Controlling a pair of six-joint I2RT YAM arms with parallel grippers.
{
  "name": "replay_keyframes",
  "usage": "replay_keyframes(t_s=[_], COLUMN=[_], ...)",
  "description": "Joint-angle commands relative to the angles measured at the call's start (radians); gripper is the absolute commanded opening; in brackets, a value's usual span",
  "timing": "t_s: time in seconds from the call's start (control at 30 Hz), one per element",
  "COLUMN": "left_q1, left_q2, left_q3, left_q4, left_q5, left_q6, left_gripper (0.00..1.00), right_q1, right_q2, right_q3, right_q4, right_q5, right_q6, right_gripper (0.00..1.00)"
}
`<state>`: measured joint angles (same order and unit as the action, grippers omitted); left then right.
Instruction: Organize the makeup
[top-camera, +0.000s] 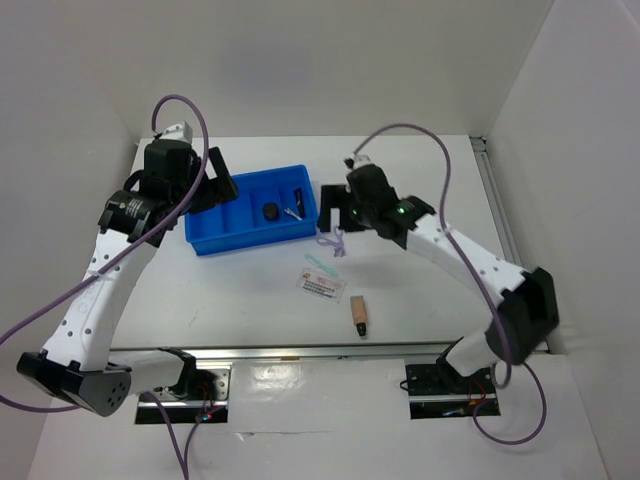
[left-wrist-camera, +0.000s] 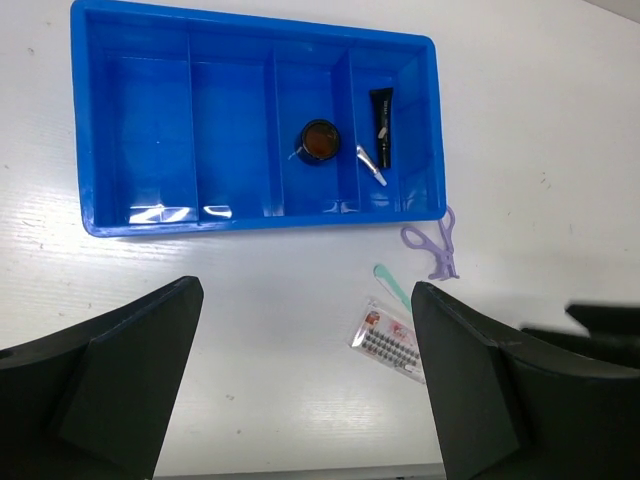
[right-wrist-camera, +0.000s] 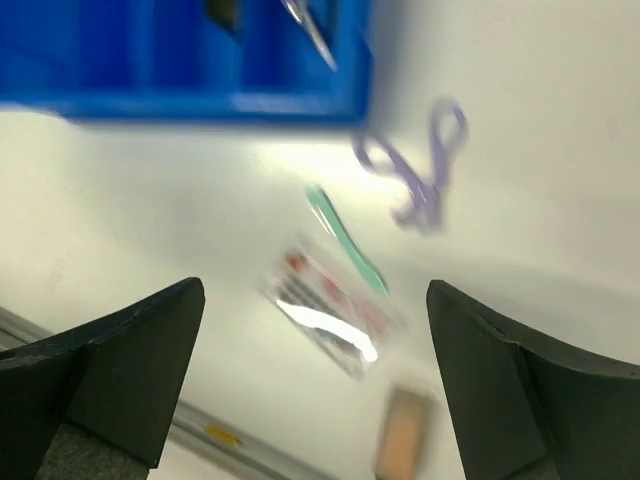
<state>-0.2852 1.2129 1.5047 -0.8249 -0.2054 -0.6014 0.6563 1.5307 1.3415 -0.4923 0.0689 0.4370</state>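
Observation:
The round dark jar (top-camera: 269, 211), the thin black stick (top-camera: 298, 196) and the silvery clip (top-camera: 292, 213) lie in the right compartments of the blue tray (top-camera: 245, 241). The purple loop (top-camera: 333, 240), the white red-printed sachet (top-camera: 322, 286) and the beige tube with black cap (top-camera: 360, 314) lie on the table in front of the tray. My left gripper (top-camera: 215, 180) hovers open and empty over the tray's left end. My right gripper (top-camera: 330, 215) is open and empty above the purple loop (right-wrist-camera: 420, 170). The left wrist view shows the jar (left-wrist-camera: 319, 141), stick (left-wrist-camera: 381, 125), clip (left-wrist-camera: 372, 164), loop (left-wrist-camera: 435, 243) and sachet (left-wrist-camera: 390, 340).
A thin teal stick (top-camera: 322, 263) lies between the purple loop and the sachet. The tray's two left compartments (left-wrist-camera: 150, 130) hold nothing. A metal rail (top-camera: 300, 351) runs along the table's near edge. The right wrist view is blurred; it shows the sachet (right-wrist-camera: 330, 315) and tube (right-wrist-camera: 405, 445).

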Motion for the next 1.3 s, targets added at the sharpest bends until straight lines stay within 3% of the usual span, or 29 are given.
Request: replay_keyframes(t_s=[0.0, 0.17, 0.47, 0.57, 0.67, 0.7, 0.73, 0.8, 0.9, 1.1, 1.27], left_q1=[-0.003, -0.003, -0.003, -0.003, -0.003, -0.003, -0.003, -0.003, -0.003, -0.003, -0.003], left_q2=[0.013, 0.022, 0.022, 0.013, 0.013, 0.013, 0.004, 0.004, 0.004, 0.004, -0.015], left_q3=[-0.014, -0.023, -0.041, -0.041, -0.041, -0.041, -0.041, -0.041, -0.041, -0.041, -0.041], left_q4=[0.035, 0.063, 0.063, 0.063, 0.063, 0.063, 0.063, 0.063, 0.063, 0.052, 0.043], left_q5=[0.003, 0.023, 0.041, 0.041, 0.041, 0.041, 0.032, 0.032, 0.032, 0.023, 0.014], left_q6=[0.029, 0.020, 0.009, 0.000, 0.000, 0.000, 0.000, 0.000, 0.009, 0.009, 0.009], left_gripper=[1.00, 1.00, 1.00, 1.00, 1.00, 1.00, 1.00, 1.00, 1.00, 1.00, 1.00], right_q1=[-0.004, 0.035, 0.112, 0.112, 0.123, 0.123, 0.123, 0.123, 0.123, 0.123, 0.103], right_q2=[-0.148, -0.270, -0.155, -0.115, -0.078, -0.078, -0.078, -0.078, -0.127, -0.123, 0.067], right_q3=[-0.235, -0.494, -0.570, -0.579, -0.579, -0.570, -0.570, -0.542, -0.460, -0.196, 0.107], right_q4=[-0.112, -0.135, -0.048, -0.011, 0.001, 0.001, -0.021, -0.055, -0.141, -0.178, -0.060], right_q5=[0.023, -0.078, -0.046, -0.046, -0.028, -0.018, -0.006, 0.014, 0.060, 0.114, 0.094], right_q6=[0.097, 0.201, 0.246, 0.246, 0.256, 0.267, 0.267, 0.276, 0.266, 0.171, 0.039], right_gripper=[1.00, 1.00, 0.95, 0.84, 0.64, 0.57, 0.39, 0.25, 0.17, 0.17, 0.17])
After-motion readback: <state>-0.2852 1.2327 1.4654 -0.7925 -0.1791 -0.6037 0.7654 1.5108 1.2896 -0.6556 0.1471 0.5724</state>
